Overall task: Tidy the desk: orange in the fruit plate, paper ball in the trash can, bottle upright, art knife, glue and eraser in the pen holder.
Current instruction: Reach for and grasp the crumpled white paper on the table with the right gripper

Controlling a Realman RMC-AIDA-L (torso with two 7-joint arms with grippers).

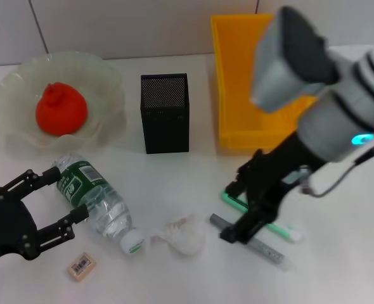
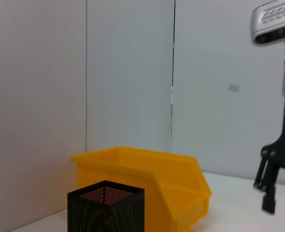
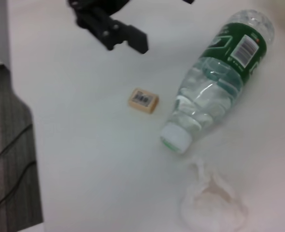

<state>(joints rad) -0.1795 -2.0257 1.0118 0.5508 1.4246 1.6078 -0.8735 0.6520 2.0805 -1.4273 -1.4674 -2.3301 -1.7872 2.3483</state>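
The orange [image 1: 61,109] sat in the pale fruit plate [image 1: 104,76] near the far left corner of the white table [image 1: 352,253]. The black mesh pen holder [image 1: 165,113] stood near the middle of the far edge, and the yellow bin [image 1: 228,82] stood just to its right.

The water bottle [image 1: 97,199] lay on its side toward the near left part of the table, with its white cap pointing at the near edge. The left claw [image 1: 52,206] was spread wide, both fingers to the left of the bottle, pointing at its green label end, but I could not tell if it touched. The little tan eraser [image 1: 81,266] lay near the near edge, just beside that claw. The white paper ball [image 1: 184,235] lay right next to the bottle cap.

The right claw [image 1: 236,215] was low over the grey art knife [image 1: 257,246] and the green glue stick [image 1: 272,228], which lay side by side. Its fingers were spread apart and held nothing.
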